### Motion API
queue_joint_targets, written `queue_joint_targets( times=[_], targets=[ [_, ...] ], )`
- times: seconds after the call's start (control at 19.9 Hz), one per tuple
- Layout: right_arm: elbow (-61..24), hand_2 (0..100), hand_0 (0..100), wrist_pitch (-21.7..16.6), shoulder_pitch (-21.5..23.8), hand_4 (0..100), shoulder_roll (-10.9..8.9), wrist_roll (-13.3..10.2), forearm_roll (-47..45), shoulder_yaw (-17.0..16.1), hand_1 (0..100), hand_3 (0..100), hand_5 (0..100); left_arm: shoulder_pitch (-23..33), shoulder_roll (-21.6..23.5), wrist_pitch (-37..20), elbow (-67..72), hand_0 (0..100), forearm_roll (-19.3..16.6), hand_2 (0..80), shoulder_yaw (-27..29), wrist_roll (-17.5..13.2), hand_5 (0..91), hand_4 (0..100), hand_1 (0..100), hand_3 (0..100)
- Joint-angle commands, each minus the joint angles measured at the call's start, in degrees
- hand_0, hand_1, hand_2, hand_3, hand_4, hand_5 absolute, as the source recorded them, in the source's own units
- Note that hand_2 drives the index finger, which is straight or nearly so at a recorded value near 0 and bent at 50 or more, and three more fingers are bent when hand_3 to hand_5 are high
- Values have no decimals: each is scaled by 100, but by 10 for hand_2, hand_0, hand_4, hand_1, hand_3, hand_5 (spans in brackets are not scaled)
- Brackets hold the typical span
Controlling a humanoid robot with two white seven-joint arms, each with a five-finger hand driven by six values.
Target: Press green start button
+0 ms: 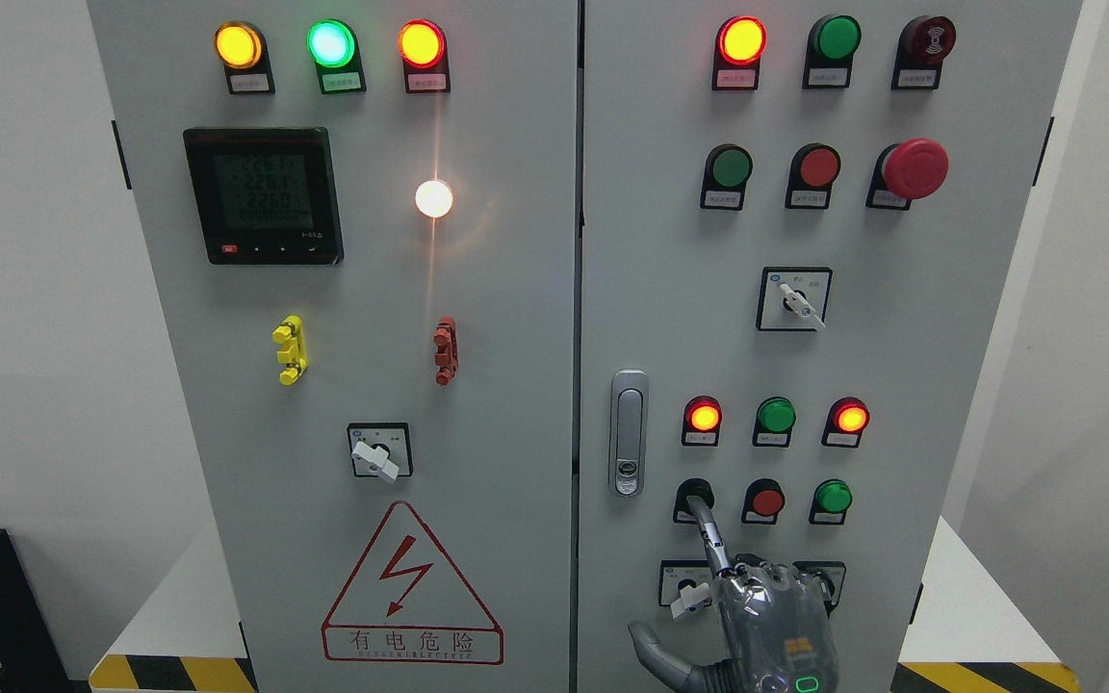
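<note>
My right hand (768, 621) comes up from the bottom edge, right of the middle, in front of the right cabinet door (901, 366). Its index finger (706, 527) is stretched out and its tip rests on the leftmost button (693, 495) of the lower button row. The other fingers are curled in and hold nothing. The fingertip hides that button's cap, so its colour cannot be told. In the same row sit a red button (766, 500) and a green button (833, 497). Higher on the door is another green button (730, 166).
A red mushroom stop button (915, 167) sticks out at the upper right. A rotary switch (797, 301) sits mid-door and the door handle (628, 433) is left of the hand. Two small rotary switches (689, 597) are partly hidden behind the hand. Lit lamps (704, 417) line the row above.
</note>
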Motion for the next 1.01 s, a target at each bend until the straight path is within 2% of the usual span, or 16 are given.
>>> queue_joint_targets(
  times=[0.0, 0.2, 0.45, 0.55, 0.7, 0.85, 0.96],
  targets=[
    [-260, 0, 100, -78, 73, 880, 6, -32, -298, -17, 244, 948, 1000, 2, -3, -3, -158, 120, 0, 0, 0, 6, 0, 0, 556, 0],
    [-541, 0, 103, -104, 257, 876, 6, -32, -333, -25, 242, 940, 1000, -7, -3, -3, -158, 120, 0, 0, 0, 6, 0, 0, 556, 0],
    [-1041, 0, 106, -122, 538, 852, 6, -5, -921, -17, 240, 915, 1000, -7, -3, -3, -158, 120, 0, 0, 0, 6, 0, 0, 556, 0],
    [-1244, 0, 107, -113, 670, 842, 6, 117, -1175, -8, 240, 899, 999, 2, -3, -3, -158, 120, 0, 0, 0, -3, 0, 0, 556, 0],
    [-1447, 0, 107, -104, 820, 832, 6, 179, -1667, 27, 240, 890, 985, -7, -3, -3, -158, 120, 0, 0, 0, -3, 0, 0, 556, 0],
    [-1648, 0, 108, -25, 1048, 817, 15, 381, -2536, 106, 236, 875, 948, -7, -3, -3, -158, 120, 0, 0, 0, -3, 0, 0, 556, 0],
    [-1789, 0, 106, 71, 1215, 783, 6, 469, -2994, 124, 230, 823, 869, 2, -3, -3, -158, 120, 0, 0, 0, 6, 0, 0, 556, 0]
  ],
)
